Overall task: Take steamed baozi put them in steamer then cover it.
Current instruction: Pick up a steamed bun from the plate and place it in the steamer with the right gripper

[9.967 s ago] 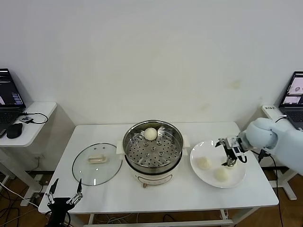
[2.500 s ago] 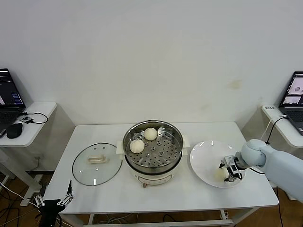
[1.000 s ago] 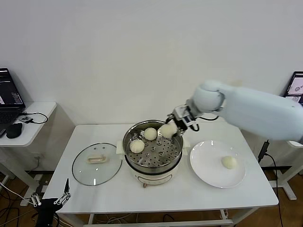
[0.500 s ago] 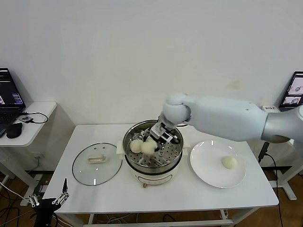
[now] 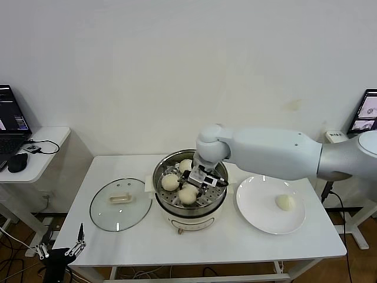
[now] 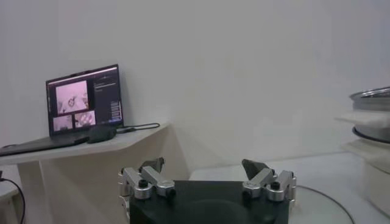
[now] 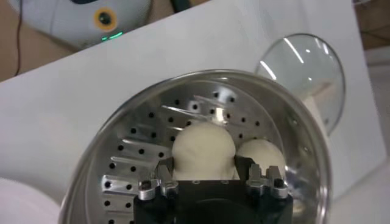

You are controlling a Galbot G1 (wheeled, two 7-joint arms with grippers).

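Inside the steamer (image 5: 218,191), the right gripper (image 5: 198,178) had come down from the rim, pinching a third baozi (image 5: 188,194) onto the tray beside two others. One remained on the plate (image 5: 259,215); cover (image 5: 121,203) lay on the counter (image 5: 306,244). Left gripper (image 5: 59,250) hung spread, idle.

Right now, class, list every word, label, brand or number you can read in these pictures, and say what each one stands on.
No text reads clearly anywhere.
Left laptop: screen shows windows and lines of text, too small to read.
Right laptop: screen content too small to read.
Steamer, cover, plate, baozi: no visible labels or brand marks.
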